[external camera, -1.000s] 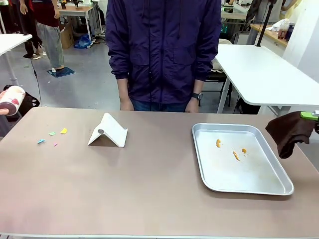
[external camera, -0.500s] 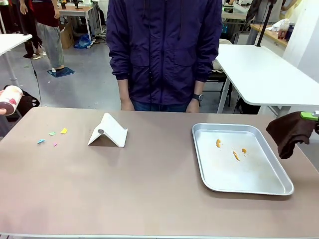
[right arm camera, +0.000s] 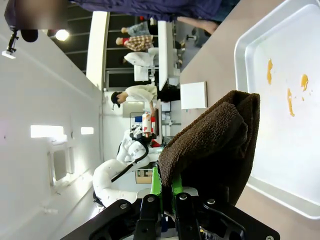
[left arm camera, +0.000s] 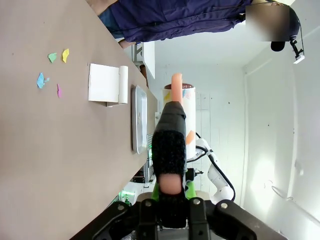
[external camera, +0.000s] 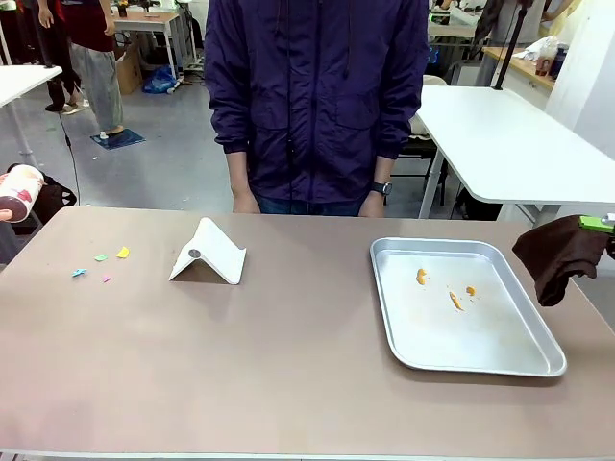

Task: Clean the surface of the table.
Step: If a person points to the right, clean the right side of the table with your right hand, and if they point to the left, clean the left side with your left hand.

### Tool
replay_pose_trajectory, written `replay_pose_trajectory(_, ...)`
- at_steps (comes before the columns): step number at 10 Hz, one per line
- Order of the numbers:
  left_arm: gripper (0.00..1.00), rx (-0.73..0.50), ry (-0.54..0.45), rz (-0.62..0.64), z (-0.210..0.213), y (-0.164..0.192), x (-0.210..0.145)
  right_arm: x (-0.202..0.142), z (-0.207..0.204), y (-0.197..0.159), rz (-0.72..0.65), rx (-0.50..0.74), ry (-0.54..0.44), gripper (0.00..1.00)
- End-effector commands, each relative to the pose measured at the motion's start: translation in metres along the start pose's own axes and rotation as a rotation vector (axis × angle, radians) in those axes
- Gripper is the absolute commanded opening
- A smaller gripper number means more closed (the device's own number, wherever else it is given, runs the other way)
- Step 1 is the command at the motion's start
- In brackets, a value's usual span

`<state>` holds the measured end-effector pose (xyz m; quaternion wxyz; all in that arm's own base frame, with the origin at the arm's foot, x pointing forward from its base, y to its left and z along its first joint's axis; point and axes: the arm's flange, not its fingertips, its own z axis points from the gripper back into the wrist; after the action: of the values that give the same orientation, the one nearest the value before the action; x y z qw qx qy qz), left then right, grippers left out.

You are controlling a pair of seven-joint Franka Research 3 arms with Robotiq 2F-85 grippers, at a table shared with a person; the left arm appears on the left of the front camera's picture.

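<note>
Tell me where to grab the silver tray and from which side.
Probably take the tray by the raised rim on its right long side, from above, one finger inside, one outside. It lies flat and looks too wide to span, and that side is away from the orange smears.

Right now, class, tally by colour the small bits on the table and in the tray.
Yellow scrap: 1
Green scrap: 1
Blue scrap: 1
Pink scrap: 1
Orange bits: 3
Total: 7
</note>
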<state>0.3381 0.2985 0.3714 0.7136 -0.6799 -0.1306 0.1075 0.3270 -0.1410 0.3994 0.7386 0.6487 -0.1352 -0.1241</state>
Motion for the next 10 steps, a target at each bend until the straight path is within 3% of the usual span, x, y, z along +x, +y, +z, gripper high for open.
replay_pose_trajectory(1,0.00,-0.019,0.005,-0.020,0.0016,-0.0033,-0.0033,-0.0018,0.0025,0.0025,0.002,0.021,0.006,0.00)
replay_pose_trajectory(10,0.00,-0.019,0.005,-0.020,0.0016,-0.0033,-0.0033,-0.0018,0.0025,0.0025,0.002,0.021,0.006,0.00)
